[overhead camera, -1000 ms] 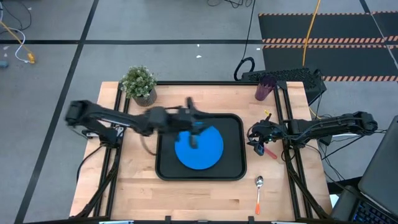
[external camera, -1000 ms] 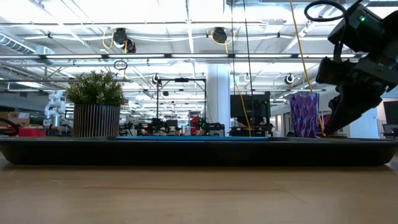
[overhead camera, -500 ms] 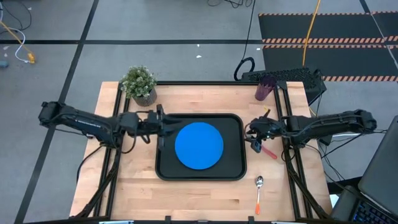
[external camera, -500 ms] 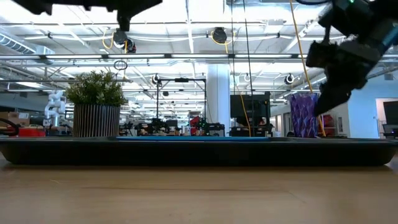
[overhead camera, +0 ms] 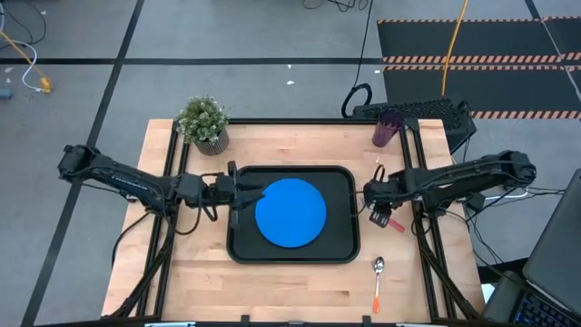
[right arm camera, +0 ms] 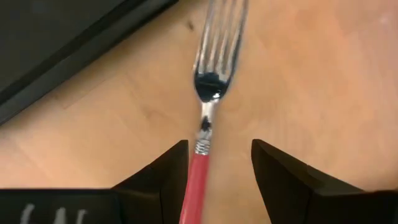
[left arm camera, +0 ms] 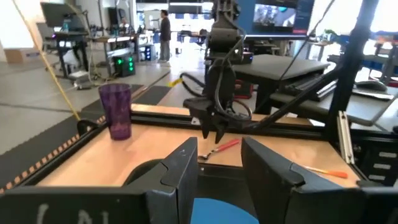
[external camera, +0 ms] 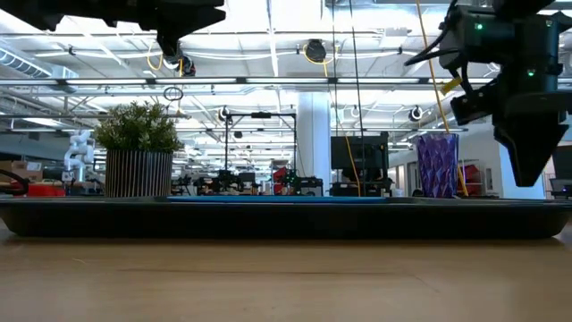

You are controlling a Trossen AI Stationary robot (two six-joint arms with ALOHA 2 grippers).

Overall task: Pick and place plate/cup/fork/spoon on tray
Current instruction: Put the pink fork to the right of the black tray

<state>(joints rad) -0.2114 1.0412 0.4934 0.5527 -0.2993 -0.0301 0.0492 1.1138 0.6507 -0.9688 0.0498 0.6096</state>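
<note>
The blue plate (overhead camera: 290, 212) lies flat in the black tray (overhead camera: 340, 247) at mid-table. The fork (right arm camera: 214, 59) lies on the wood just right of the tray, red-pink handle (overhead camera: 394, 223) toward the near right. My right gripper (right arm camera: 217, 168) is open, points down over the fork and stands astride its handle without touching it. My left gripper (left arm camera: 217, 168) is open and empty above the tray's left part (overhead camera: 243, 193), beside the plate. The purple cup (overhead camera: 386, 130) stands at the far right. The spoon (overhead camera: 378, 280) lies at the near right.
A potted green plant (overhead camera: 203, 123) stands at the table's far left corner. Black frame rails run along the table's left and right sides (overhead camera: 427, 245). Bare wood lies in front of the tray (overhead camera: 290, 286).
My left gripper has drawn back from over the plate toward the table's left edge and now hovers above the tray's left part. My right gripper has stayed over the fork and has tipped from a slant to pointing straight down.
</note>
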